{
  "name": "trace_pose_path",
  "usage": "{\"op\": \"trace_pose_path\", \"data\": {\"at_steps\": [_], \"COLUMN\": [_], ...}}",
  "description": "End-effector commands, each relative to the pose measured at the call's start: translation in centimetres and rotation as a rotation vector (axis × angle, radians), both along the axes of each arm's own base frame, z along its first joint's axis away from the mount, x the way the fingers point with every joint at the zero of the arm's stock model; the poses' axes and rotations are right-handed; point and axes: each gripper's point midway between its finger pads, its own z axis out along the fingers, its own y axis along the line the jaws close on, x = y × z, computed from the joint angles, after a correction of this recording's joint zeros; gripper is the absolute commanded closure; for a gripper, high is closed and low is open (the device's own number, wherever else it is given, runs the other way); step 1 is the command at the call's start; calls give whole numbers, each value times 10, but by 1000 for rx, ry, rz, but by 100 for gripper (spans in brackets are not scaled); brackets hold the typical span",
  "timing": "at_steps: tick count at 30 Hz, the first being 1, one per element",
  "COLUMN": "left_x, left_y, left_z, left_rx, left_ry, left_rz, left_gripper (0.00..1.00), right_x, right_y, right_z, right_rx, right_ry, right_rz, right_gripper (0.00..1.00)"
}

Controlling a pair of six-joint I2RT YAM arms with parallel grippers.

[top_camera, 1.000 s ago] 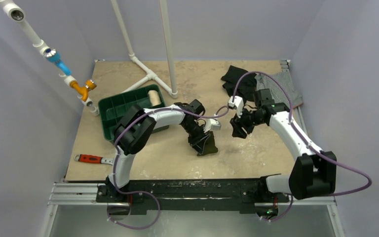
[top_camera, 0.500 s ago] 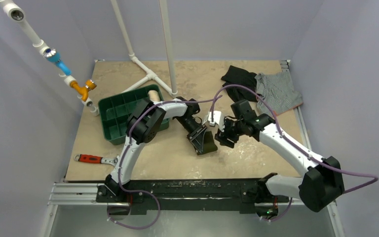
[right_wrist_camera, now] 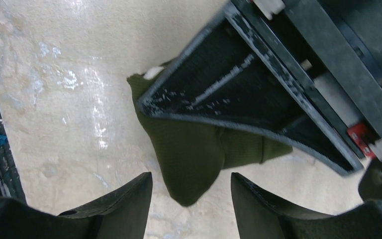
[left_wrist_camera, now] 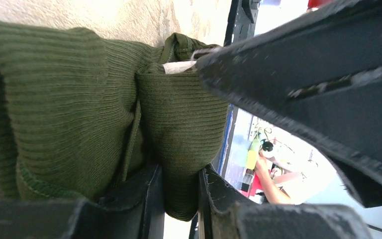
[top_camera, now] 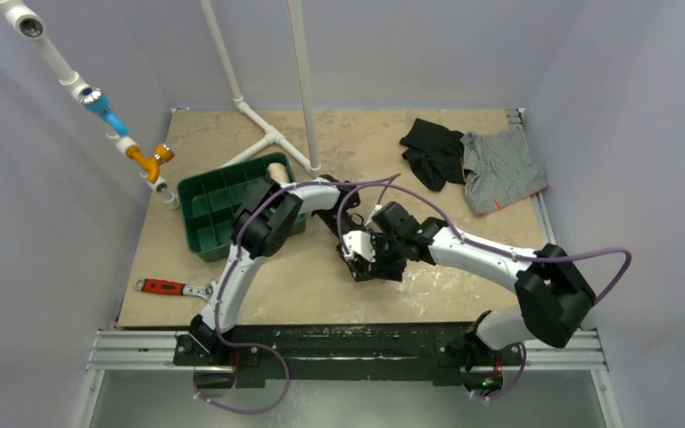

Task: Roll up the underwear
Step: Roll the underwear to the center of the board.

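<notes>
1. The table [top_camera: 464,294] carries the work. The underwear [right_wrist_camera: 194,149] lies on it near the middle, just in front of the two arms, as a bunched olive bundle.
2. The left gripper [left_wrist_camera: 179,194] has its fingers nearly closed, pinching a thick fold of the cloth. The right gripper [right_wrist_camera: 190,179] hovers right above the bundle with its fingers well apart and nothing between them.
3. To do this step well, I judge the left pinch should stay firm as an anchor. The right fingers should come down on the loose pointed end and tuck it over snugly, so the roll does not spring open. The two grippers are crowded, so a knock is the risk.
4. The green bin [top_camera: 201,218] sits to the left, apart from the bundle.
5. A cream roll [top_camera: 276,172] stands in its far right corner compartment. The other compartments in view look bare.
</notes>
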Motion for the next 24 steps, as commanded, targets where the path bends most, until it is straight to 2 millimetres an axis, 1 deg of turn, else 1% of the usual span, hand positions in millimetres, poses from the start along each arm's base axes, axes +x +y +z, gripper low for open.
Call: {"op": "trace_pose_path", "data": {"at_steps": [1, 4, 6, 8, 10, 13, 15, 16, 21, 24], "left_x": [2, 2, 2, 2, 3, 3, 3, 3, 6, 10], "left_y": [13, 13, 13, 13, 13, 13, 12, 12, 13, 16], "left_z": [-31, -31, -31, -31, -30, -29, -28, -27, -21, -16], "left_rx": [88, 89, 89, 87, 85, 88, 91, 95, 128, 141], "left_ry": [-56, -51, -48, -49, -48, -42, -35, -29, -15, -21], "left_rz": [-41, -41, -41, -41, -40, -37, -36, -35, -27, -15], "left_gripper": [100, 100, 100, 100, 99, 94, 89, 87, 75, 64], "right_x": [7, 2, 0, -3, -7, -16, -23, -27, -44, -51], "right_y": [14, 22, 25, 27, 28, 26, 25, 24, 15, 9], "right_z": [-7, -19, -26, -31, -36, -41, -43, -44, -50, -49], "right_rx": [-6, -16, -23, -29, -37, -52, -61, -67, -113, -126], "right_ry": [-53, -32, -15, 10, 40, 91, 128, 149, 244, 273], "right_rz": [42, 67, 76, 75, 78, 83, 86, 88, 85, 67], "right_gripper": [42, 44, 48, 58, 71, 88, 98, 100, 100, 100]}}
